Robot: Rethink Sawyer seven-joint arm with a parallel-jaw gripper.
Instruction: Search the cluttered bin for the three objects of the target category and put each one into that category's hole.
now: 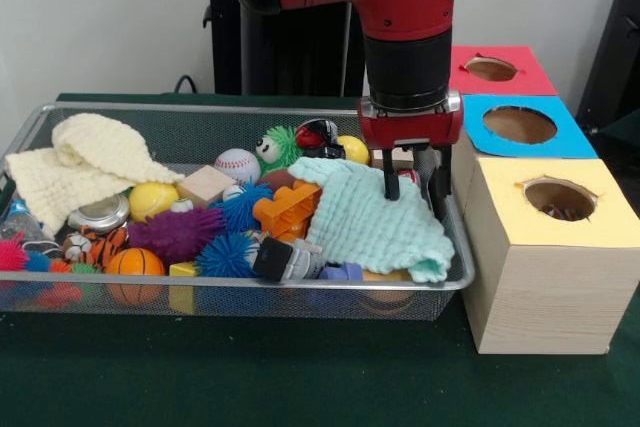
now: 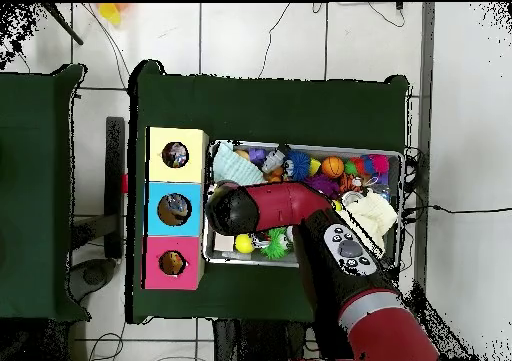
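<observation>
Front view: gripper (image 1: 414,187) fingers spread — over mint cloth (image 1: 372,217); no readable writing.

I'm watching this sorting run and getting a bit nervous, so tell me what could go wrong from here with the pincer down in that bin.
The open pincer sits at the edge of the mint cloth; closing could snag the cloth instead of a toy.
A lifted cloth might drag the orange block out of the mesh bin.
One finger is near the bin's wall beside the yellow box, so a sideways move could bump it.
</observation>
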